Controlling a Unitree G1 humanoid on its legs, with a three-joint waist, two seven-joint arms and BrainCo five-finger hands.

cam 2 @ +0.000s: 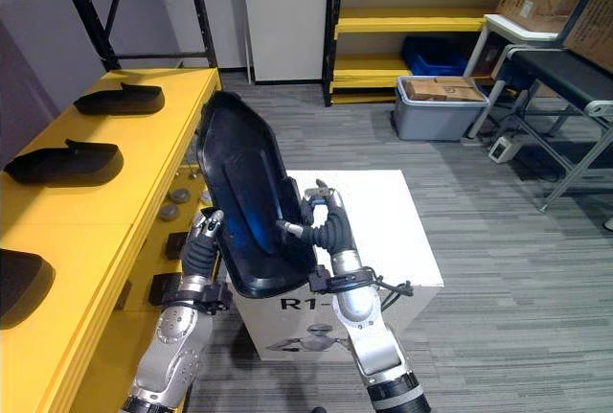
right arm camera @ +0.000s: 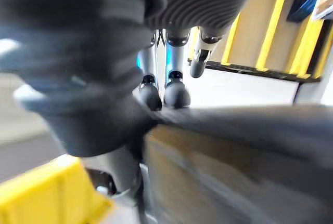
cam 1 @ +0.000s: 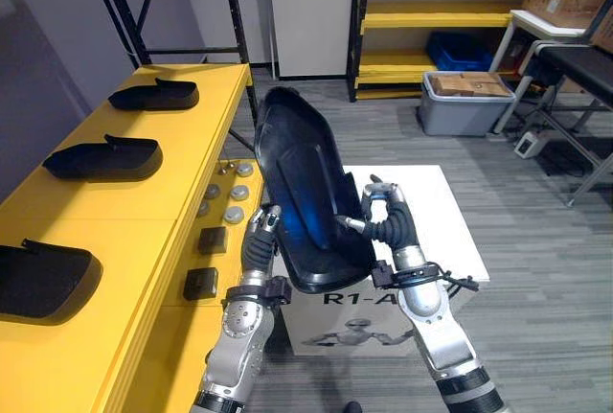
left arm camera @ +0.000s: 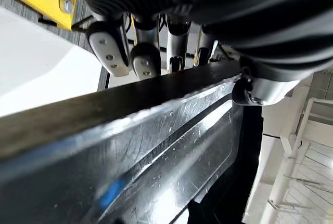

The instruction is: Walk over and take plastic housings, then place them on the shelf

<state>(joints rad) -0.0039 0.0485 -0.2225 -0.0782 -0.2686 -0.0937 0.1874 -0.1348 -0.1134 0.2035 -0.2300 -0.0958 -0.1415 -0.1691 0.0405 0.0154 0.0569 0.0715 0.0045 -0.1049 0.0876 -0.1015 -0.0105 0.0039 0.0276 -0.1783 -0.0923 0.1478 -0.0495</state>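
The long yellow shelf [cam 1: 192, 159] runs along the robot's left, flat and smooth, with three more housings [cam 1: 101, 159] lying on it, well apart. A white box [cam 1: 431, 212] with dark print stands ahead. Above it the black plastic housing [cam 1: 302, 193], an elongated shell, is held tilted between the left hand [cam 1: 261, 240] and right hand [cam 1: 383, 217]. The left wrist view shows its glossy, scratched hollow, with fingertips [left arm camera: 106, 52] hooked over the rim. The right wrist view shows fingertips [right arm camera: 177, 93] clamped on the opposite edge.
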